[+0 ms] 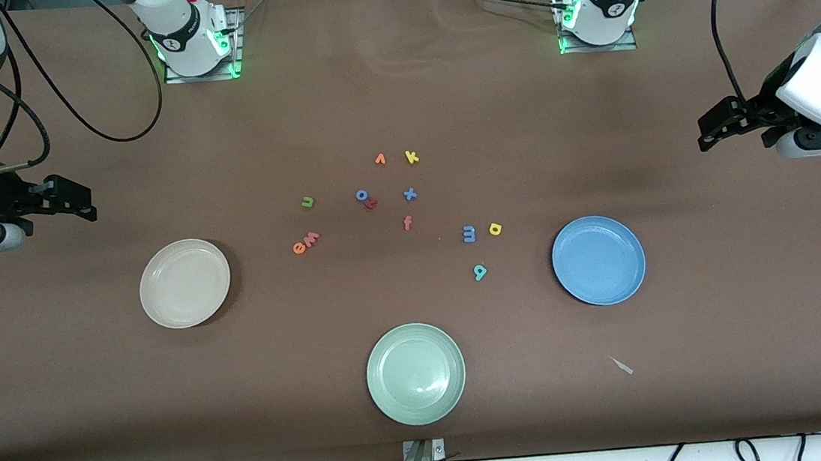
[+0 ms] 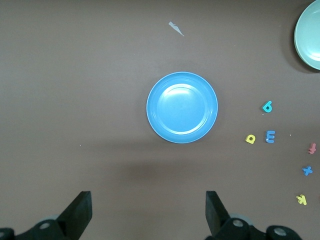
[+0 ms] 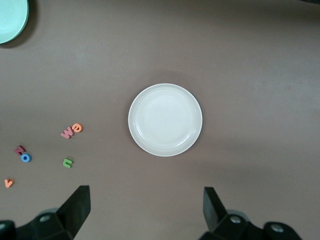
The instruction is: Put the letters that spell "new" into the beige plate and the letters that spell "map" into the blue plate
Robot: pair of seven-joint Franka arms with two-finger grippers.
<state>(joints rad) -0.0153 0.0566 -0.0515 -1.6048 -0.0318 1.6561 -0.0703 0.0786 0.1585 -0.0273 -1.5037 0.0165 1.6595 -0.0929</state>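
Observation:
The olive n (image 1: pixel 307 202), orange e (image 1: pixel 299 248) and pinkish w (image 1: pixel 312 238) lie mid-table, toward the empty beige plate (image 1: pixel 184 283). The blue m (image 1: pixel 469 234), yellow p (image 1: pixel 495 229) and teal a (image 1: pixel 480 272) lie beside the empty blue plate (image 1: pixel 599 260). My right gripper (image 1: pixel 85 201) hangs open and empty at its end of the table, looking down on the beige plate (image 3: pixel 165 120). My left gripper (image 1: pixel 710 132) hangs open and empty at its own end, with the blue plate (image 2: pixel 182 107) below.
A pale green plate (image 1: pixel 415 373) sits nearest the front camera. Other letters lie farther back: orange v (image 1: pixel 379 160), yellow k (image 1: pixel 412 157), blue o (image 1: pixel 361 194), blue x (image 1: pixel 410 194), red-orange f (image 1: pixel 407 222). A small pale scrap (image 1: pixel 621 365) lies near the blue plate.

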